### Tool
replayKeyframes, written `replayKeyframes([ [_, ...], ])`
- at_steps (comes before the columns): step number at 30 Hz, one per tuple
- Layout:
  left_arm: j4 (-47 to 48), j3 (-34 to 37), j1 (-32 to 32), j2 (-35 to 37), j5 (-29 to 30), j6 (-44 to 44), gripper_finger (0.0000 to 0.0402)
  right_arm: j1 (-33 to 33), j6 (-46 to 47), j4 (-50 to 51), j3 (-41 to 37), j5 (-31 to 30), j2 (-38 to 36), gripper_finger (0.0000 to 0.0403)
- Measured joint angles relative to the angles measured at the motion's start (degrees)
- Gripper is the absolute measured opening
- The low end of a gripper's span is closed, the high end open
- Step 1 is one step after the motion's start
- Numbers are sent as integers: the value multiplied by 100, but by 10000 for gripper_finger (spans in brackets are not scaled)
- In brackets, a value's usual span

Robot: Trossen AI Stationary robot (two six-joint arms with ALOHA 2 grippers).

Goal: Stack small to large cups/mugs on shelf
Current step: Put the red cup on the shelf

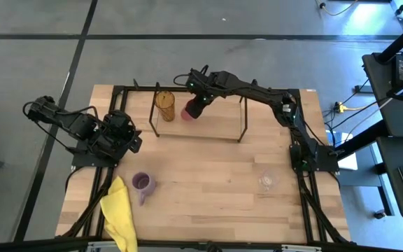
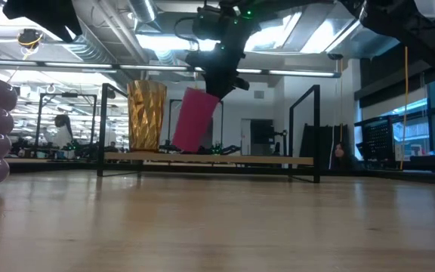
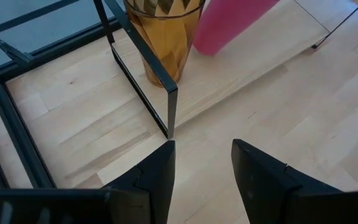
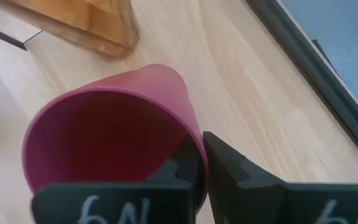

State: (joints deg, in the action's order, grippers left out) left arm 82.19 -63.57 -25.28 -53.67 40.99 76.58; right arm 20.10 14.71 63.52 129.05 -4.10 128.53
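The red cup (image 1: 189,113) is tilted over the shelf (image 1: 215,128), next to the amber tumbler (image 1: 164,105), which stands upright on the shelf's left end. My right gripper (image 1: 196,104) reaches in from the table's right and is shut on the red cup. The low view shows the cup (image 2: 194,121) leaning, its base down by the wooden board (image 2: 263,159). The purple mug (image 1: 143,183) and the clear glass (image 1: 266,180) stand on the table nearer the front. My left gripper (image 3: 201,163) is open and waits at the table's left side, facing the shelf's left end. My right gripper holds the red cup by its rim (image 4: 190,127), with one finger inside the cup and one finger (image 4: 229,165) outside the wall. It comes from above, slanting down. The cup hangs tilted below the fingers, its base (image 2: 182,147) at the board; whether it touches, I cannot tell.
A yellow cloth (image 1: 120,212) lies at the table's near left corner beside the mug. A black frame (image 1: 301,164) runs around the table. The shelf board to the right of the red cup is bare. The shelf's thin black end rod (image 3: 166,93) stands just ahead of my left gripper.
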Motion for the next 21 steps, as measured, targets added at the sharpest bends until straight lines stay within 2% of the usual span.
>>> replayKeyframes([
  [10,-2,-2,0,0,4,0,152,37,-24,138,0,9,0,23],
  [21,-2,-2,0,0,48,0,152,37,-69,59,0,-48,0,62],
])
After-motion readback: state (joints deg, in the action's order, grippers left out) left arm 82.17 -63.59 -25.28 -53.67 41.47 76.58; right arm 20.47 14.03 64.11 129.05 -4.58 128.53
